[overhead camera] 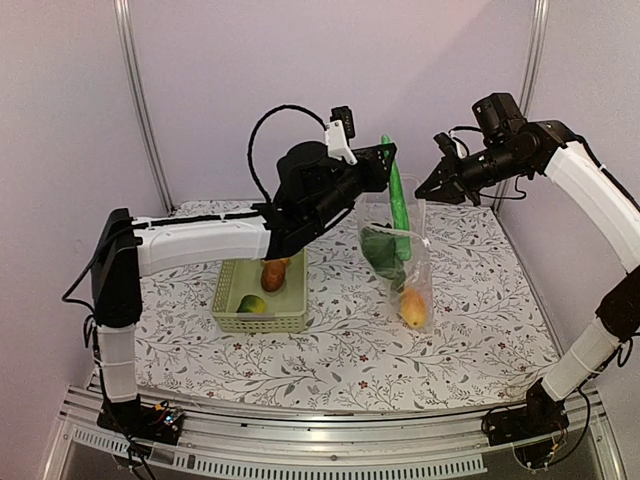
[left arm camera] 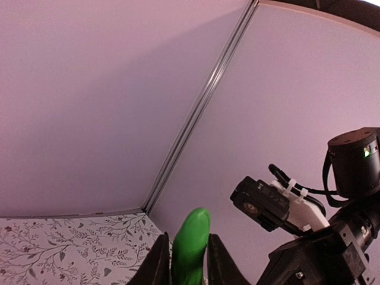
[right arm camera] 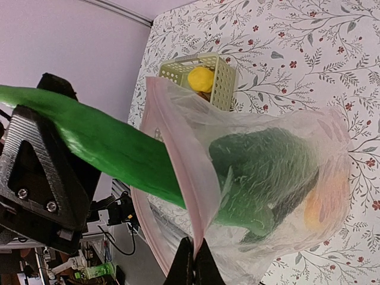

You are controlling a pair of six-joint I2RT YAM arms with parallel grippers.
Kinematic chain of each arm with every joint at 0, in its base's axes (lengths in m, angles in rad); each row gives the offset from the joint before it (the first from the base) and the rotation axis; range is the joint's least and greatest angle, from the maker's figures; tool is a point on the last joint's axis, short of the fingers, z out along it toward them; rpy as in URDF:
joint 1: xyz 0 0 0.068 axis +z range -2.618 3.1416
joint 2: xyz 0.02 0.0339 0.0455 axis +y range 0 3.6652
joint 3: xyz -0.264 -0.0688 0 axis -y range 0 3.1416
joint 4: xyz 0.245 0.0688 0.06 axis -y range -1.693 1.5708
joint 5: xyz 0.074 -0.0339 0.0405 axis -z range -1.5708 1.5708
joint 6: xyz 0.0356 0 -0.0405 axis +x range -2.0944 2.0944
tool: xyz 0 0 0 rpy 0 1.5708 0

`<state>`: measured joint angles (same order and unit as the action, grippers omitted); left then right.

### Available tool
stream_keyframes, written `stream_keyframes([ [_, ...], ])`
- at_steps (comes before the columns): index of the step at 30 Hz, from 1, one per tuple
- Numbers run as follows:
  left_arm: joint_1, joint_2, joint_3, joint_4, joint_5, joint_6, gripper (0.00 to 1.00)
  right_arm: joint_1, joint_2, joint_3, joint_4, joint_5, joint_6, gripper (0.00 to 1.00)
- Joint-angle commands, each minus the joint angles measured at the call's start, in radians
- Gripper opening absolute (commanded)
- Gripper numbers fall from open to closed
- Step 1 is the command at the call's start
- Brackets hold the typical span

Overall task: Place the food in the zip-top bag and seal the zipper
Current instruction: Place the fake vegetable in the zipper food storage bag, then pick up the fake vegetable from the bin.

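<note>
The clear zip-top bag hangs over the table. My right gripper is shut on its pinkish zipper at the mouth edge. Inside the bag lie a leafy green and an orange-yellow piece. A long green cucumber stands tilted, its lower end in the bag's mouth. My left gripper holds its upper end, a finger close against each side.
A pale green lattice basket sits left of the bag. It holds a reddish-brown round piece and a green-yellow one; the right wrist view shows a yellow lemon in it. Walls close the back and both sides.
</note>
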<state>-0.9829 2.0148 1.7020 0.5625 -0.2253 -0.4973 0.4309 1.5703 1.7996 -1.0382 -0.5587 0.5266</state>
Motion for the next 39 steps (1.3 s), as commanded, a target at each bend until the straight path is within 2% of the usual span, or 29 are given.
stream_keyframes([
  [1, -0.008, 0.036, -0.021, -0.004, 0.031, -0.095, 0.33, -0.006, -0.022, 0.026, -0.007, 0.003, -0.012, 0.00],
  [3, -0.009, 0.030, -0.020, -0.007, 0.052, -0.084, 0.46, -0.006, -0.020, 0.027, -0.004, -0.002, -0.011, 0.00],
  [6, -0.009, -0.009, -0.007, -0.023, 0.055, -0.018, 0.55, -0.006, -0.014, 0.028, 0.004, -0.007, -0.014, 0.00],
  [12, 0.001, -0.109, 0.059, -0.139, 0.042, 0.118, 0.59, -0.006, -0.009, 0.013, 0.030, -0.012, -0.017, 0.00],
  [16, 0.021, -0.188, 0.086, -0.347, -0.009, 0.160, 0.59, -0.006, -0.007, 0.006, 0.045, -0.010, -0.025, 0.00],
  [21, 0.063, -0.343, -0.043, -0.498, -0.041, 0.193, 0.59, -0.006, -0.008, 0.003, 0.063, 0.013, -0.037, 0.00],
  [22, 0.076, -0.379, -0.076, -0.525, -0.059, 0.190, 0.62, -0.006, -0.009, -0.004, 0.069, 0.014, -0.037, 0.00],
  [23, 0.088, -0.412, -0.109, -0.551, -0.076, 0.175, 0.72, -0.006, -0.012, -0.013, 0.078, 0.013, -0.036, 0.00],
  [24, 0.102, -0.448, -0.138, -0.600, -0.096, 0.154, 0.96, -0.006, -0.014, -0.025, 0.088, 0.012, -0.036, 0.00],
  [25, 0.116, -0.482, -0.170, -0.630, -0.112, 0.130, 0.99, -0.006, -0.018, -0.038, 0.101, 0.009, -0.031, 0.00],
  [28, 0.184, -0.581, -0.265, -0.725, -0.104, 0.018, 1.00, -0.006, -0.030, -0.062, 0.126, 0.010, -0.021, 0.00],
  [32, 0.304, -0.660, -0.353, -0.881, -0.026, -0.096, 1.00, -0.008, -0.022, -0.059, 0.135, 0.005, -0.024, 0.00],
  [36, 0.330, -0.653, -0.325, -0.999, -0.010, 0.015, 1.00, -0.009, -0.006, -0.039, 0.126, -0.004, -0.036, 0.00],
  [39, 0.336, -0.626, -0.288, -1.107, -0.179, 0.047, 1.00, -0.011, -0.001, -0.023, 0.115, 0.001, -0.050, 0.00],
])
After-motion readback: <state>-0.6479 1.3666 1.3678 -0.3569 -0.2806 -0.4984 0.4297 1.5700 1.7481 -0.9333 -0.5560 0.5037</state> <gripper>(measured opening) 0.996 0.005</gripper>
